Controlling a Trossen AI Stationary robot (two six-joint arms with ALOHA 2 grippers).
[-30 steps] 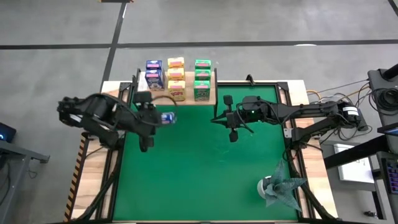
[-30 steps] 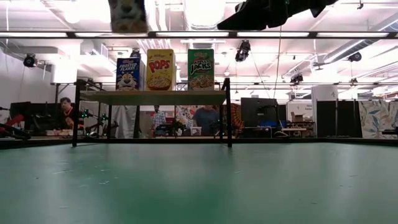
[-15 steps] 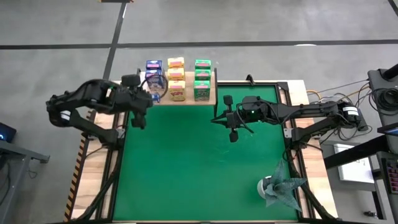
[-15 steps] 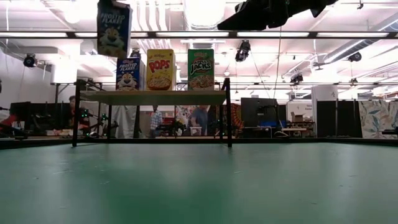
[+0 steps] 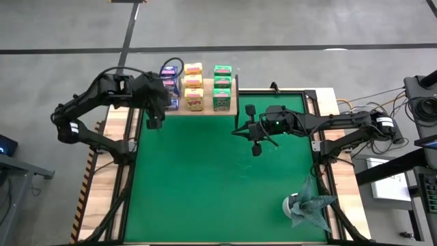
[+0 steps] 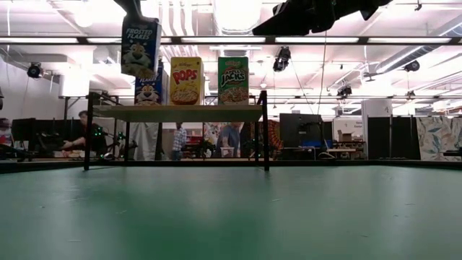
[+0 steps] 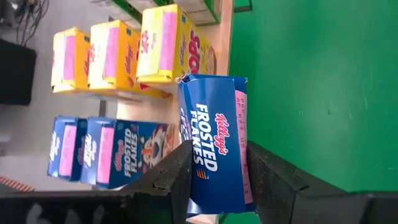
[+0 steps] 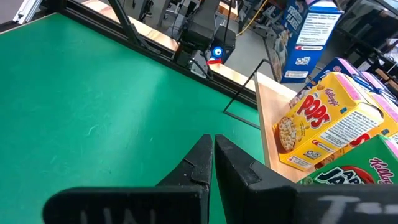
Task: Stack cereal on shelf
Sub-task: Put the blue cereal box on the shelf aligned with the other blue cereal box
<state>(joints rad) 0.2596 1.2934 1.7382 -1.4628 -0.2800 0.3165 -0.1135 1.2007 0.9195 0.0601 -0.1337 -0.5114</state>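
Blue cereal box (image 6: 140, 48) tilted above shelf (image 6: 177, 113); yellow (image 6: 186, 81), green (image 6: 233, 80) boxes standing.

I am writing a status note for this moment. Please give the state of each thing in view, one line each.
Left pincer: shut on a blue box, above the shelf's left end.
Blue box: held in the air, not yet on the shelf.
Right pincer: shut, holding nothing, over the mat.
Shelf: carries two blue, three yellow, three green boxes.
Yellow boxes: upright, in a row.
Green boxes: upright, in a row.
Crumpled cloth: on the mat, untouched.
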